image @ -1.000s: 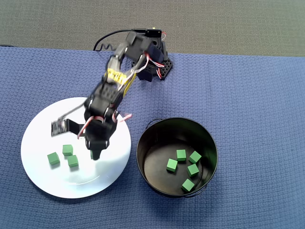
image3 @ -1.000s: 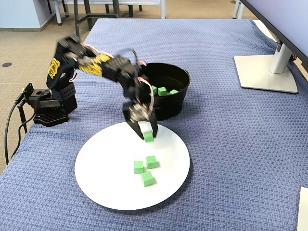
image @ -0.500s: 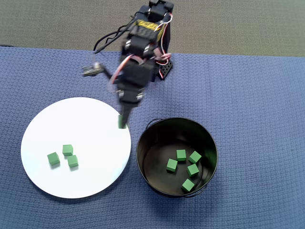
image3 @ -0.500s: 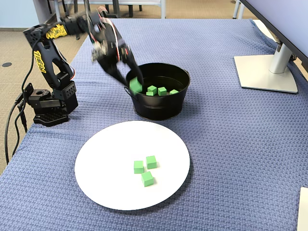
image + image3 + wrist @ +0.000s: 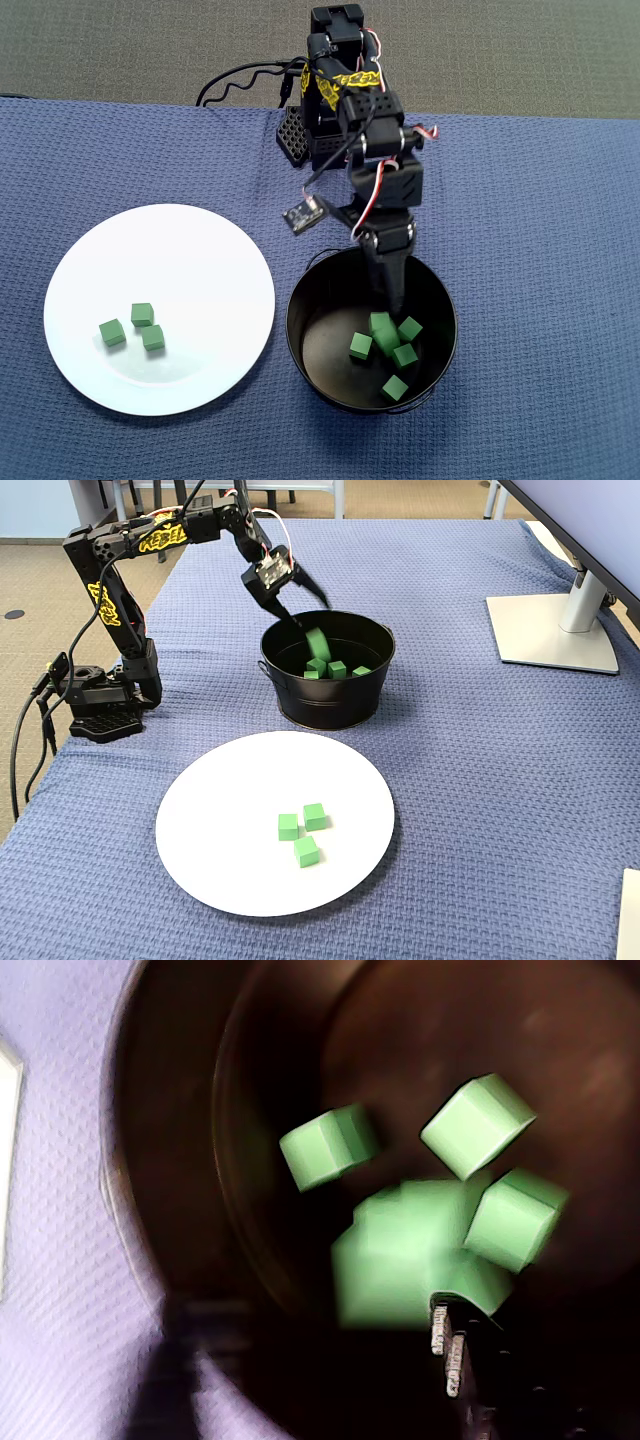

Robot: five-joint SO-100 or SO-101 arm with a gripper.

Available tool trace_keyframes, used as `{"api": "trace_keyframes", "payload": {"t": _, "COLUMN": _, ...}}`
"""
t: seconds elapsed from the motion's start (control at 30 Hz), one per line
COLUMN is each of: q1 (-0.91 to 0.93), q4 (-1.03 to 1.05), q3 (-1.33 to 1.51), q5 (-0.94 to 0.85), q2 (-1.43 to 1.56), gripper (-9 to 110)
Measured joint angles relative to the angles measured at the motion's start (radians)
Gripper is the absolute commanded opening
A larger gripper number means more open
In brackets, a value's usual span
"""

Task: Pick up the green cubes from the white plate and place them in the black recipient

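since half a sec ago the arm has swung off the plate side and over the bucket; the tool [image 5: 392, 300] now hangs above the bucket's [image 5: 330, 705] mouth, pointing down into it. in the fixed view the jaws stand spread, released, w/ a blurred green cube [image 5: 316, 640] just below them, apparently dropping in mid-air. in the wrist view that cube [image 5: 405, 1250] is a big blur close to the lens, above others lying on the dark floor.

overhead view: about five or six cubes crowd the bucket's floor, towards its right side, some touching. three cubes [image 5: 133, 327] remain on the white plate [image 5: 210, 250], clustered left of its centre, near each other but apart. plate sits left of the bucket on the blue cloth over the bench [image 5: 540, 220], rims close.

relation for the next move: remaining cubes lie well to the left of the tool in the overhead view, across the plate, so the arm prob. must swing back that way. cubes have no long axis; they sit flat, each turned at its own angle, so jaws would need to line up w/ a pair of faces.
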Motion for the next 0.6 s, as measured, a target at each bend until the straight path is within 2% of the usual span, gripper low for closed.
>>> {"api": "trace_keyframes", "payload": {"t": 0.1, "q1": 0.023, "q4": 0.044, "q3": -0.031, "q5": -0.043, "q2": 0.029, "gripper": 26}}
{"api": "trace_keyframes", "payload": {"t": 0.2, "q1": 0.121, "q4": 0.091, "q3": -0.046, "q5": -0.170, "q2": 0.074, "gripper": 18}}
{"api": "trace_keyframes", "payload": {"t": 0.27, "q1": 0.235, "q4": 0.077, "q3": -0.046, "q5": -0.276, "q2": 0.091, "gripper": 16}}
{"api": "trace_keyframes", "payload": {"t": 0.4, "q1": 0.511, "q4": 0.044, "q3": -0.049, "q5": -0.511, "q2": 0.051, "gripper": 1}}
{"api": "trace_keyframes", "payload": {"t": 0.6, "q1": 0.842, "q4": -0.161, "q3": -0.031, "q5": -0.793, "q2": -0.077, "gripper": 0}}
